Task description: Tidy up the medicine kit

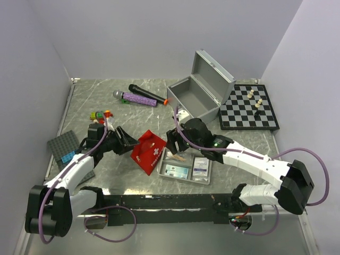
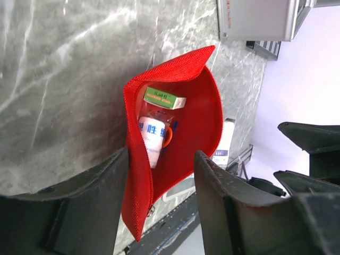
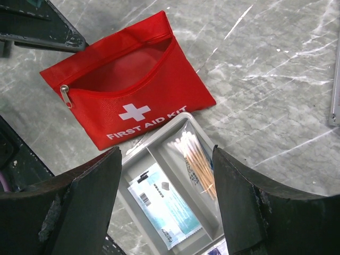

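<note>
At the far left a dark studded plate lies behind and to the outer side of the left claw, well apart from it. The left claw stands open, its two fingers spread on either side of the near end of the red pouch; whether they touch the cloth I cannot tell, and they do not pinch it. The pouch lies flat on the table just in front of this claw, its zip mouth gaping towards it. Inside sit a green and white box and a white bottle in clear wrap. To the right of the pouch, the right claw hangs wide open with nothing in it. Directly under it is the grey tray, one corner touching the pouch's edge. Cotton swabs lie in the compartment between its fingers, and a blue and white packet in the one nearer its left finger. Beyond this claw the metal case stands with its lid up, and a chessboard lies further right.
</note>
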You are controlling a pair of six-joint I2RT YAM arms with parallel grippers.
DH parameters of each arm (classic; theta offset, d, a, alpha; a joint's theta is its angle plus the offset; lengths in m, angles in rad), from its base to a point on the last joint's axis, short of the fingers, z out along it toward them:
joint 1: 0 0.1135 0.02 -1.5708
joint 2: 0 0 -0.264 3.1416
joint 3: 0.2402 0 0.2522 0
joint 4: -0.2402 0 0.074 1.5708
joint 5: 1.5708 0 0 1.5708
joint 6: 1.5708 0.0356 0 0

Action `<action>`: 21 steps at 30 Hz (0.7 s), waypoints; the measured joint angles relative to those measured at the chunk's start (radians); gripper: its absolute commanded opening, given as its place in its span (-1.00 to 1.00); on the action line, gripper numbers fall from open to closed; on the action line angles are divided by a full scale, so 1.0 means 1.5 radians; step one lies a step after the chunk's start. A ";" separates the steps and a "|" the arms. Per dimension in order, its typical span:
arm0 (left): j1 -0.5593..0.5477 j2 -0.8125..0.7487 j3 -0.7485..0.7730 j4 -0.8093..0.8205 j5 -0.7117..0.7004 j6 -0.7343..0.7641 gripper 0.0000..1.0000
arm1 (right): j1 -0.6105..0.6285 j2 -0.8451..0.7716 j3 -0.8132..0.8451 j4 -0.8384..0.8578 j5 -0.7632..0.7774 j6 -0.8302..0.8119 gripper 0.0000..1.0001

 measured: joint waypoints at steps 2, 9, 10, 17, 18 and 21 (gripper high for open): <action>0.000 -0.002 -0.005 0.000 0.002 -0.008 -0.11 | 0.000 0.002 0.000 0.001 -0.005 0.002 0.50; 0.000 -0.046 -0.005 -0.003 0.012 -0.013 -0.70 | 0.000 0.017 0.000 0.009 -0.033 0.004 0.51; 0.000 -0.050 -0.005 -0.002 0.014 -0.013 -0.76 | 0.000 0.021 0.000 0.009 -0.038 0.005 0.53; 0.000 -0.052 -0.005 0.000 0.030 -0.011 -0.58 | -0.002 0.046 0.025 0.007 -0.041 0.014 0.61; 0.000 -0.049 -0.003 -0.005 0.029 -0.010 -0.45 | -0.004 0.051 0.033 0.007 -0.040 0.014 0.62; 0.000 -0.040 0.016 -0.047 0.004 0.001 -0.22 | -0.018 0.087 0.078 0.008 -0.045 0.017 0.64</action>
